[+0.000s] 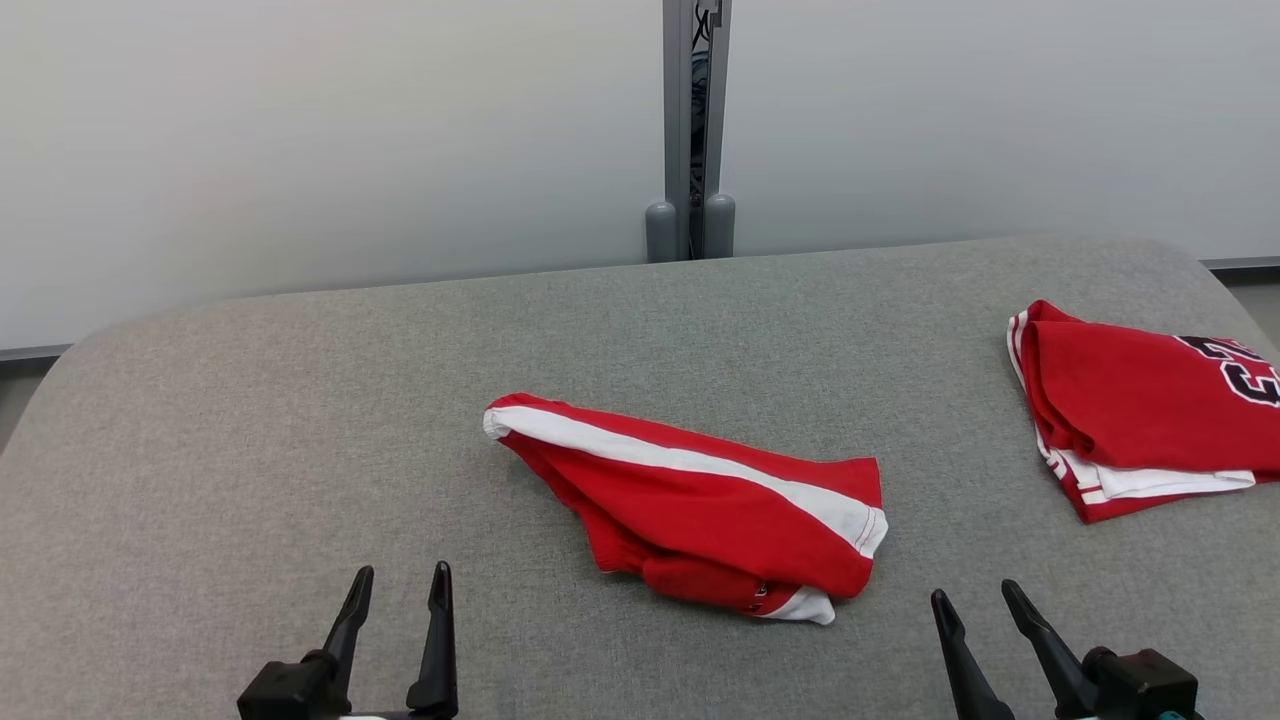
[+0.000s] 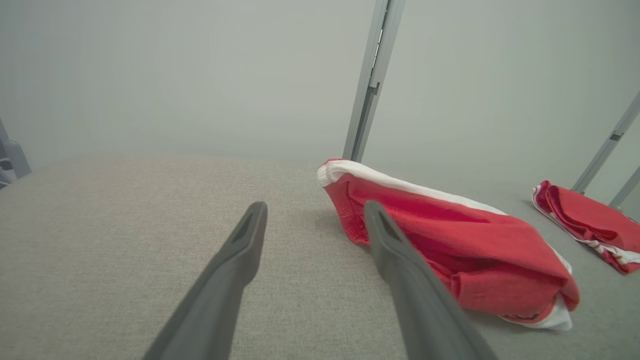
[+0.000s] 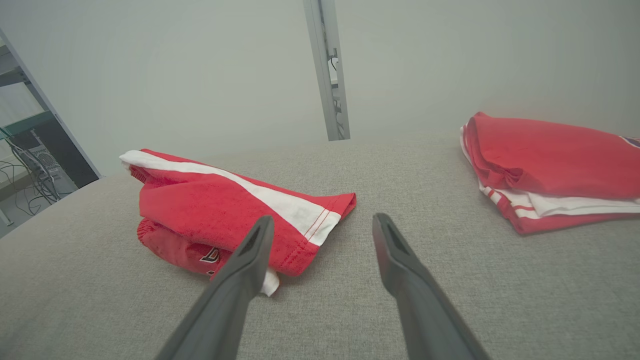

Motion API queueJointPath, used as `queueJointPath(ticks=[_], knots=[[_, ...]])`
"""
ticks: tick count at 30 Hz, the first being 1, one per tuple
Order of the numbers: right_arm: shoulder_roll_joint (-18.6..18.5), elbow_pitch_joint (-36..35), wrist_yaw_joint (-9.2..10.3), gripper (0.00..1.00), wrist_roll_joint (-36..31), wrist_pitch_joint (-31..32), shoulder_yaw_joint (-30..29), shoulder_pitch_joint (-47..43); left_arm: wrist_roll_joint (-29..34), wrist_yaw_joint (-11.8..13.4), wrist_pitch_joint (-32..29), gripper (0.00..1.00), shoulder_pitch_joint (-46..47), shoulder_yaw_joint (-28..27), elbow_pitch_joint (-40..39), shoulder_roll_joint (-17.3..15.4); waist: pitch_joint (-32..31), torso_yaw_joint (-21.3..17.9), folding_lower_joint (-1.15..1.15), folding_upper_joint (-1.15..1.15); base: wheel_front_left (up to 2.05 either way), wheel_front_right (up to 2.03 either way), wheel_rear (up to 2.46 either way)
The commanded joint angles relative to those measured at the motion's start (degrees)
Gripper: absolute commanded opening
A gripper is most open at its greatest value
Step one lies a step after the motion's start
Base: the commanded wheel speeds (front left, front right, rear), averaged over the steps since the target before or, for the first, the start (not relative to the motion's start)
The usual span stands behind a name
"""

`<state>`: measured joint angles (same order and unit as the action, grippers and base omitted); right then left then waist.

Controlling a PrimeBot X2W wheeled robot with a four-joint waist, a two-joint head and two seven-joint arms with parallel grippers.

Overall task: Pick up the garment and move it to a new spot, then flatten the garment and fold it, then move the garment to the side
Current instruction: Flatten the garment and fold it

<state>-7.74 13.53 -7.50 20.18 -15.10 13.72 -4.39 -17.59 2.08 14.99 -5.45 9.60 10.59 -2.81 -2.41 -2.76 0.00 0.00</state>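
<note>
A red garment (image 1: 700, 505) with a white stripe lies crumpled at the middle of the grey padded table (image 1: 300, 420). My left gripper (image 1: 400, 578) stands open near the table's front edge, left of the garment and apart from it. My right gripper (image 1: 975, 595) is open too, at the front right, a short way from the garment's hem. In the left wrist view the garment (image 2: 470, 240) lies beyond and right of my left gripper (image 2: 315, 210). The right wrist view has the garment (image 3: 225, 210) ahead and left of my right gripper (image 3: 324, 224). Nothing sits between either pair of fingers.
A second red garment (image 1: 1130, 410), folded, with dark lettering, lies at the table's right edge. A grey post (image 1: 692, 130) stands behind the table against the pale wall. Bare grey surface lies left of and in front of the crumpled garment.
</note>
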Motion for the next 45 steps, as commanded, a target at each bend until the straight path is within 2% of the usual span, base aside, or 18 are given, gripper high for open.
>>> queueJointPath(ticks=[1,14,20,27,38,45], knots=[[-0.21,0.07,0.01,1.0,0.08,-0.09,0.09,-0.65,-0.02,-0.13,0.21,1.0,0.3,-0.19,0.12,-0.2,0.03,0.05,0.0,0.0,0.0,0.0,0.0],[-0.42,0.8,0.01,1.0,0.48,-0.09,0.88,0.25,-0.2,-0.11,0.21,1.0,1.17,-0.2,0.6,-0.21,0.69,0.07,0.0,0.0,0.0,0.0,0.0],[-0.85,1.02,0.01,1.0,0.41,-0.09,1.68,1.32,-0.91,-1.18,0.22,1.0,5.83,-1.33,3.67,-0.23,2.13,0.01,0.0,0.0,0.0,0.0,0.0],[-1.71,0.77,0.01,1.0,0.53,-0.09,2.85,3.26,-7.24,-6.23,0.14,1.0,16.68,-1.12,14.24,-0.2,5.65,-0.68,0.0,0.0,0.0,0.0,0.0],[-2.76,-0.29,0.01,1.0,0.62,-0.09,3.47,6.39,-12.78,-8.68,-0.38,1.0,32.13,2.99,31.69,-0.22,11.98,-1.97,0.0,0.0,0.0,0.0,0.0],[-3.03,-0.44,0.01,1.0,0.65,-0.09,3.52,7.67,-16.81,-9.51,-0.25,1.0,38.59,5.38,38.61,-0.22,14.4,-2.33,0.0,0.0,0.0,0.0,0.0]])
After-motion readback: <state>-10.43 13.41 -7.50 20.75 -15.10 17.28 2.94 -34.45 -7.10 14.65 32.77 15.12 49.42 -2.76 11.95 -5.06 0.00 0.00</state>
